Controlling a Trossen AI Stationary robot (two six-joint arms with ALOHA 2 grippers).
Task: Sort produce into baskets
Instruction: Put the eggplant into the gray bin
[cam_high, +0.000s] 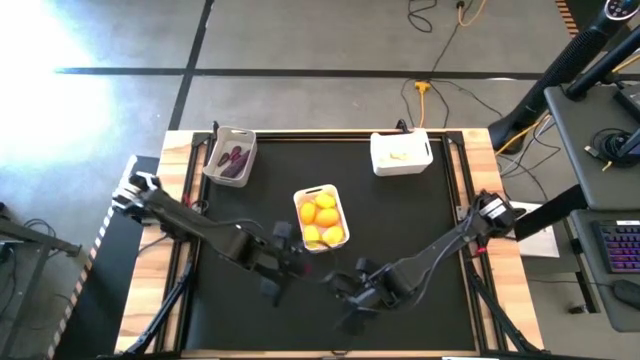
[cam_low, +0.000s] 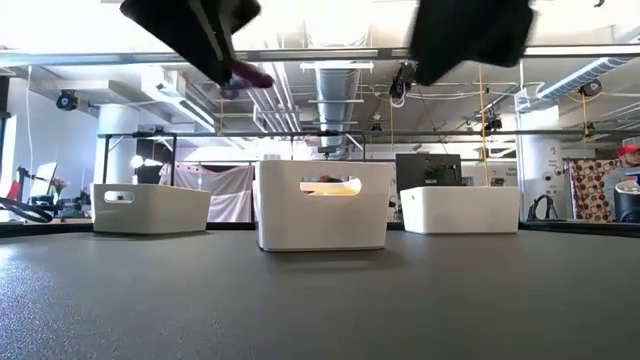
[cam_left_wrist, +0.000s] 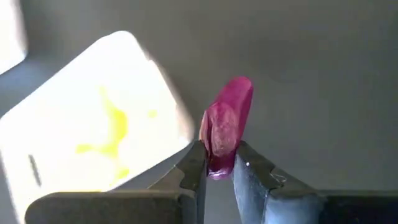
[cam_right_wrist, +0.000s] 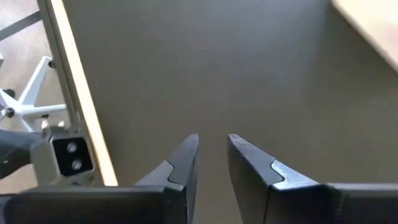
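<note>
From above, the left gripper (cam_high: 300, 262) hangs just beside the middle basket (cam_high: 341, 212) of yellow fruit; its load is hidden there, while the right gripper (cam_high: 350, 290) waits nearby, empty. At table height, the purple vegetable (cam_low: 247, 76) shows aloft, tilted. In the left wrist view the vegetable (cam_left_wrist: 227, 124) is pinched at its lower end, long axis running straight out past the fingertips (cam_left_wrist: 198, 157); it looks light, stiff and glossy, so slippery. The right wrist shows narrowly parted jaws holding nothing.

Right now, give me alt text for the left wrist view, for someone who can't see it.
The left gripper pinches a magenta-purple vegetable piece between its dark fingers, above the dark table. Beside it sits a brightly lit white basket with yellow produce inside.
</note>
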